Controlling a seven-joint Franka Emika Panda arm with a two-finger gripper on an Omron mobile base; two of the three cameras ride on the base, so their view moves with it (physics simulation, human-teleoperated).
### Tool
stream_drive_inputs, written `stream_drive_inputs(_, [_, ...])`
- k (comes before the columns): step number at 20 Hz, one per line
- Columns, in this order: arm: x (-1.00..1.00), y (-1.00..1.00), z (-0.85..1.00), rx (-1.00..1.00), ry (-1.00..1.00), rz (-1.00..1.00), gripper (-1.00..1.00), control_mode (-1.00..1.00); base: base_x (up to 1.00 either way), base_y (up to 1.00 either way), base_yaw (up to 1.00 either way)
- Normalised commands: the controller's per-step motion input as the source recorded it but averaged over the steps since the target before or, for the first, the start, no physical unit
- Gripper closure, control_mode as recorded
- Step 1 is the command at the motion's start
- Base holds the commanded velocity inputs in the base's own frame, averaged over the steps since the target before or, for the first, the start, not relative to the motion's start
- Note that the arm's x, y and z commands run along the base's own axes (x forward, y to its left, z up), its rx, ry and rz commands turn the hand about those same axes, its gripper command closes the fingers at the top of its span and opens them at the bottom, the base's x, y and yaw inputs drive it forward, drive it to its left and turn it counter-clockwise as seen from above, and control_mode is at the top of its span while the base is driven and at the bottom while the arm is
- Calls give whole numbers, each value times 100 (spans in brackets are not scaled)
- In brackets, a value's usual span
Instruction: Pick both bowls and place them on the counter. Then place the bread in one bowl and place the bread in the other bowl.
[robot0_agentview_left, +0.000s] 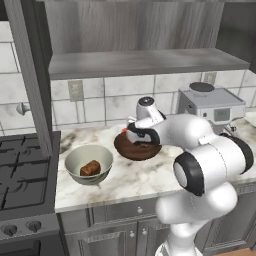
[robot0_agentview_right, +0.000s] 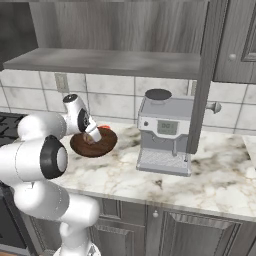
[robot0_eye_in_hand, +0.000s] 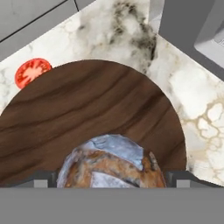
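— What does the camera on the hand reveal?

— A crusty round loaf lying on the wooden board, between the spread fingers of the claw, which grip nothing. A tomato slice lies on the counter just beyond the rim.

— And from the left of the base?

— The cream bowl near the stove, holding a brown chunk of bread, long side running left to right. The coffee machine stands to the right.
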Motion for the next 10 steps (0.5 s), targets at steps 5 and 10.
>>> stream_drive_inputs(5, [17, 16, -19, 0, 0, 0, 100, -100, 0, 0, 0])
stream_drive_inputs(10, [10, 12, -17, 2, 0, 0, 100, -100, 0, 0, 0])
